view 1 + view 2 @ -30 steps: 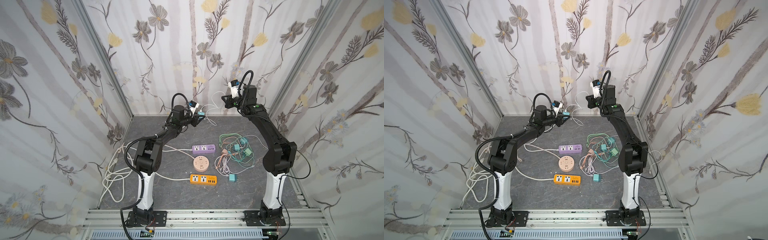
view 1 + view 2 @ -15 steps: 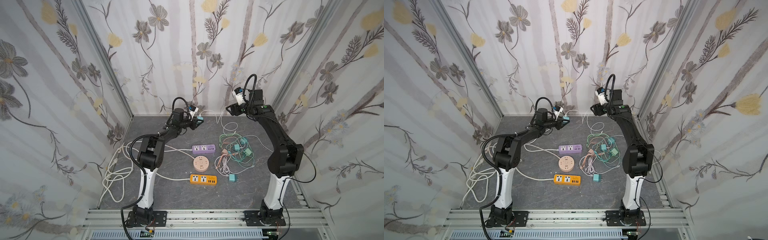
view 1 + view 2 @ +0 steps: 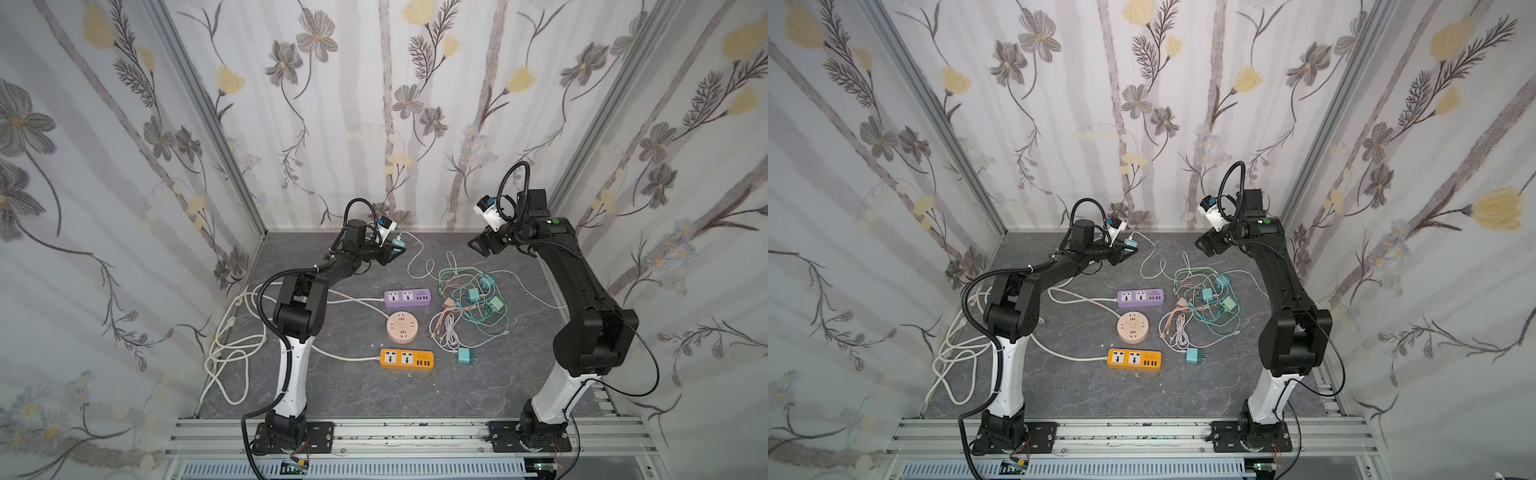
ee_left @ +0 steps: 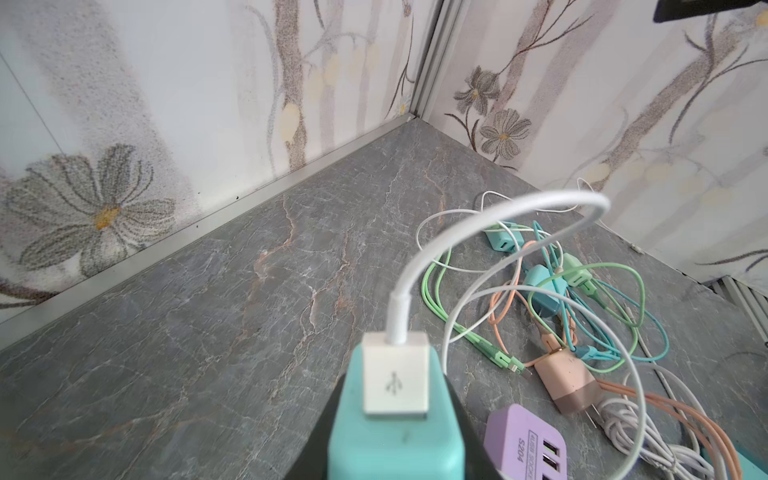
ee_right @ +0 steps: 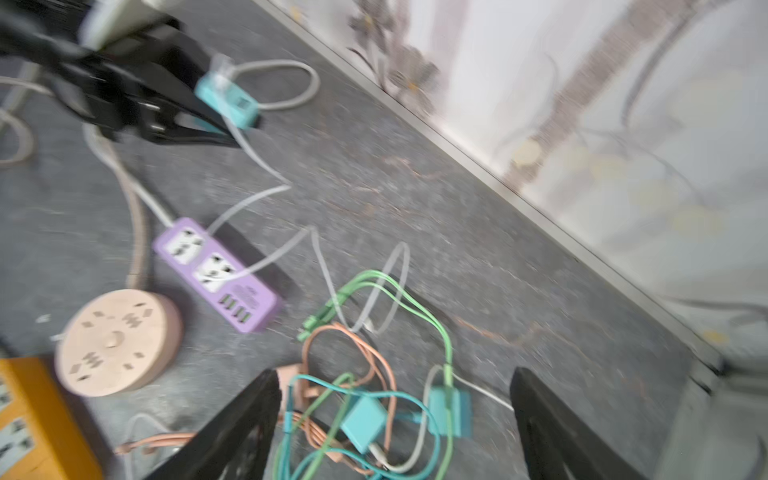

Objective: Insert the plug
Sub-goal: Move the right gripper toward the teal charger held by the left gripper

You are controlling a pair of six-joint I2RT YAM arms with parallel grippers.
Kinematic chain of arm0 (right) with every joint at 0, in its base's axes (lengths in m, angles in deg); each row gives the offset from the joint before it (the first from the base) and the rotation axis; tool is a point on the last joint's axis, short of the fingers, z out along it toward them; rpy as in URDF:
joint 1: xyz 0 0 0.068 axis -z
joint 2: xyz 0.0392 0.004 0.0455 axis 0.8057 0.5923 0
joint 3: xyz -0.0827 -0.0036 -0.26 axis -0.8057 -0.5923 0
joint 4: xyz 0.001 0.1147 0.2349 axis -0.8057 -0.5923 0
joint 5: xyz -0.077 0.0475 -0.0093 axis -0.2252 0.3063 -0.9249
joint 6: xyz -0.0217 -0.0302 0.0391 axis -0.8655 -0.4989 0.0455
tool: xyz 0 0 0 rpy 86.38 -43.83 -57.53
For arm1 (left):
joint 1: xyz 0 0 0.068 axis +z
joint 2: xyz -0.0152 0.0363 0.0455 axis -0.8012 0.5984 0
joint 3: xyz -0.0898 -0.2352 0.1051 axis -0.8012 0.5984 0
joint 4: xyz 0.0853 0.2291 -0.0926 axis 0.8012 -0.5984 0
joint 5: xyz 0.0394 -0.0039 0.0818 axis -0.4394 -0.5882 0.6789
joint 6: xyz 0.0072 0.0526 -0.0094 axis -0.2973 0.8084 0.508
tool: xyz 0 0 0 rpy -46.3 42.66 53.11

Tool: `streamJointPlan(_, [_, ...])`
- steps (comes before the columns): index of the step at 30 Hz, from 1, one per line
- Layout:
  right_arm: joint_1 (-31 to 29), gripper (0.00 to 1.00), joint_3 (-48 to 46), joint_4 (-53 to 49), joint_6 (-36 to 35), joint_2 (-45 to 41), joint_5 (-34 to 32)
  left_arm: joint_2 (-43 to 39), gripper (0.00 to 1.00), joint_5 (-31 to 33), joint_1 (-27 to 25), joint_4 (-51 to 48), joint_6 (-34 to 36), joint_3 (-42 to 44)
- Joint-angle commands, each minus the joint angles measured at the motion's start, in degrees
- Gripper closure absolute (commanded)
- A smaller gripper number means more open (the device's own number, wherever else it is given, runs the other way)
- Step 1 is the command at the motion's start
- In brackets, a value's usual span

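Note:
My left gripper (image 3: pixel 394 250) is shut on a teal plug (image 4: pixel 395 440), held above the back of the floor. A white USB connector (image 4: pixel 395 380) sits in the plug's end, and its white cable (image 3: pixel 415 259) loops down to the floor. The same plug (image 5: pixel 226 99) shows in the right wrist view between the left arm's black fingers. My right gripper (image 3: pixel 478 246) hangs open and empty at the back right, above a tangle of cables (image 5: pixel 374 415). In the right wrist view its fingers (image 5: pixel 257 399) stand wide apart.
A purple power strip (image 3: pixel 406 298), a round peach socket (image 3: pixel 402 328) and an orange power strip (image 3: pixel 406 359) lie mid-floor. The tangle (image 3: pixel 473 299) holds teal, green and pink chargers. A loose teal charger (image 3: pixel 464 355) lies near the orange strip. White cords (image 3: pixel 232 345) pile at the left wall.
My right gripper has opened, let go of the white cable and drawn away to the right and down. The left gripper has dipped slightly, still gripping the teal plug.

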Motion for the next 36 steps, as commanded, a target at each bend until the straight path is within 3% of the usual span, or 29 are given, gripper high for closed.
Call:
streamJointPlan(1, [-3.4, 0.15, -0.1, 1.0, -2.7, 0.8, 22.1, -1.4, 0.94, -5.6, 0.0, 0.8, 1.7, 0.2])
streamJointPlan(6, [-9.1, 0.19, 5.2, -1.6, -6.7, 6.9, 27.8, -3.6, 0.95, -11.3, 0.0, 4.1, 0.5, 2.5])
streamJointPlan(17, [-12.0, 0.32, 11.7, -7.0, -10.3, 13.4, 34.1, -6.6, 0.95, -14.7, -0.1, 3.2, 2.3, 4.6])
streamJointPlan(21, [-12.6, 0.39, 11.7, -5.7, -10.1, 14.8, 29.6, -6.8, 0.95, -15.9, -0.1, 4.0, 1.7, 4.6])
streamJointPlan(27, [-12.8, 0.38, 12.7, 0.5, -6.9, 17.3, 25.2, -8.8, 0.95, -19.9, -0.5, 11.1, 1.2, 8.3])
streamJointPlan(36, [-13.6, 0.43, 20.7, -10.2, -14.6, 20.7, 22.4, -9.0, 0.96, -24.7, -0.5, 17.9, 1.3, 10.5])
